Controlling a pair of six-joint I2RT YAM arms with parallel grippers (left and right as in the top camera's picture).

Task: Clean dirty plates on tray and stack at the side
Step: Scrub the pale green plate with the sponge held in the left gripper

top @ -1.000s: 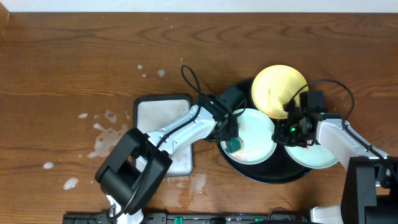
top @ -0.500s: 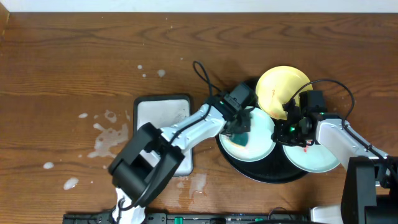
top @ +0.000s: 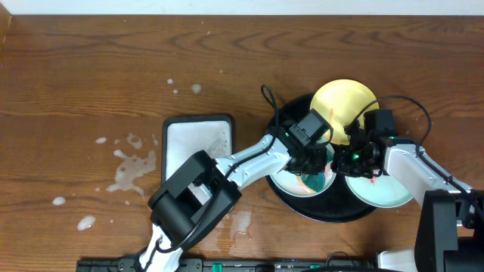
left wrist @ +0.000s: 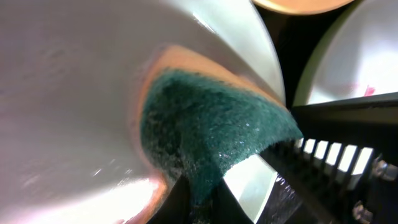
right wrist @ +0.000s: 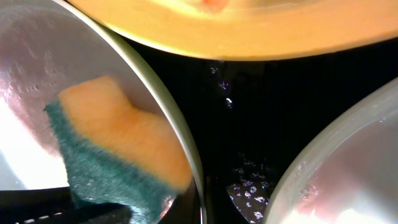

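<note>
Three on black tray, right of centre: yellow plate, middle plate, mint plate — hard, wet-slick, breakable, I judge; take by rim. My left gripper pinches sponge on middle plate; right gripper beside it — grip unreadable.

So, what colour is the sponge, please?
The sponge is dark green on one side, orange on the other; clearest in the right wrist view.
</note>
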